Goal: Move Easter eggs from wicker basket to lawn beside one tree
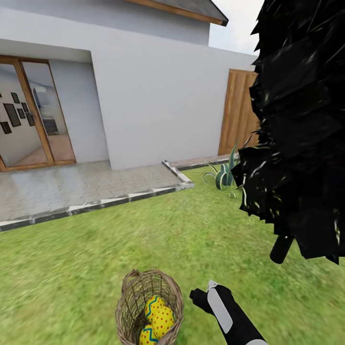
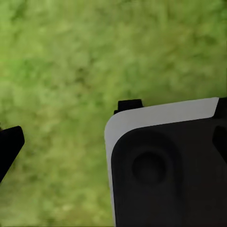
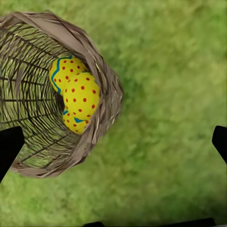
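The wicker basket [image 1: 125, 306] stands on the lawn [image 1: 96, 258] at the bottom centre of the head view. Three yellow Easter eggs with blue zigzags and red dots lie in it [image 1: 163, 320], bunched against the wall nearest my right arm. My right gripper [image 1: 198, 294] hovers open just right of the basket, apart from its rim. In the right wrist view the basket [image 3: 101, 71] and the eggs [image 3: 81, 97] lie off to one side of the open gripper [image 3: 113, 144], with grass between its fingertips [image 3: 9, 146]. My left gripper [image 2: 113, 142] hangs open over grass. The tree is in view.
A narrow black cypress-like tree [image 1: 302, 124] fills the right side, its short trunk [image 1: 281, 249] planted in the grass. A spiky striped plant [image 1: 224, 175] grows behind it. A paved patio [image 1: 81, 187] with a raised kerb, the white house wall and a wooden gate [image 1: 239, 112] lie beyond.
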### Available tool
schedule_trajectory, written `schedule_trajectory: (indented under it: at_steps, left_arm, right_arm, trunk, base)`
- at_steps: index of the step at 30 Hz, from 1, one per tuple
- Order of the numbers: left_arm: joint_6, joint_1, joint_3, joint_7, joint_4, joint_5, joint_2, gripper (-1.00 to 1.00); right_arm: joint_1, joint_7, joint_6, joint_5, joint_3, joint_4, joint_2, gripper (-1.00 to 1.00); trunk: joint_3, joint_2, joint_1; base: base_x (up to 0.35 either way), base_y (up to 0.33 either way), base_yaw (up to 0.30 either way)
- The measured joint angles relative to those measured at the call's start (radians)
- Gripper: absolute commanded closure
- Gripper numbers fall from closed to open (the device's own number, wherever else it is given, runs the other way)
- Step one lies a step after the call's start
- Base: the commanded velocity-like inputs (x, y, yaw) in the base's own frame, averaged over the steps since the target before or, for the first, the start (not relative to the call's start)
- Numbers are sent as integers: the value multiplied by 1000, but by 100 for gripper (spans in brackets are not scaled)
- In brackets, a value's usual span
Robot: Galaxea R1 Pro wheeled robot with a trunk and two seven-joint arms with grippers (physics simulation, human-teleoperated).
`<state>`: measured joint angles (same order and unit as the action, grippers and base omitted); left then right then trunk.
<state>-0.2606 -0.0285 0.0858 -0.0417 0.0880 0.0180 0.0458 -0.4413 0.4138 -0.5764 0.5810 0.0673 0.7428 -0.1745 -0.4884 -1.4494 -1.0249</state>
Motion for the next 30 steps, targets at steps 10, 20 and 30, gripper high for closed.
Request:
schedule_trajectory:
  at_steps: [10, 20, 30]
  left_arm:
    - [0, 0, 0, 0, 0, 0, 0, -100]
    - [0, 0, 0, 0, 0, 0, 0, -100]
    - [1, 0, -1, 0, 0, -2, -2, -100]
  right_arm:
    - [0, 0, 1, 0, 0, -2, 0, -100]
    - [0, 0, 1, 0, 2, -13, 0, -100]
    - [0, 1, 1, 15, 4, -14, 0, -100]
  trunk:
    - [0, 0, 0]
    - [0, 0, 0]
    - [0, 0, 0]
  base:
    - [122, 148, 0]
    - [11, 63, 0]
    - [0, 6, 0]
